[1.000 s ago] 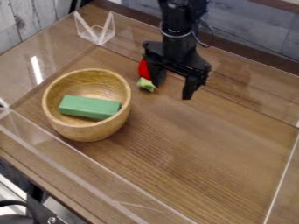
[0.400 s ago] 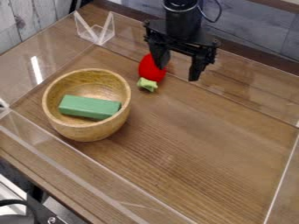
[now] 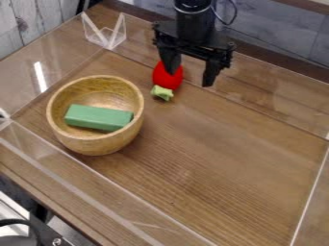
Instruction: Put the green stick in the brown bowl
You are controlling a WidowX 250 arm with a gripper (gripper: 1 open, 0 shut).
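The green stick (image 3: 99, 118) lies flat inside the brown bowl (image 3: 60, 128), a round wooden bowl at the left of the table. My gripper (image 3: 194, 75) hangs at the back centre, up and to the right of the bowl. Its two black fingers (image 3: 210, 72) stand apart, open, with nothing between them. It is well clear of the bowl and the stick.
A red strawberry-shaped toy (image 3: 164, 77) with a green stem end lies just left of the gripper. A clear plastic wall (image 3: 193, 223) runs around the wooden table. A clear folded stand (image 3: 106, 32) sits at the back left.
The gripper has risen and drawn back toward the far side of the table, staying open. The green stick and the bowl have not moved.
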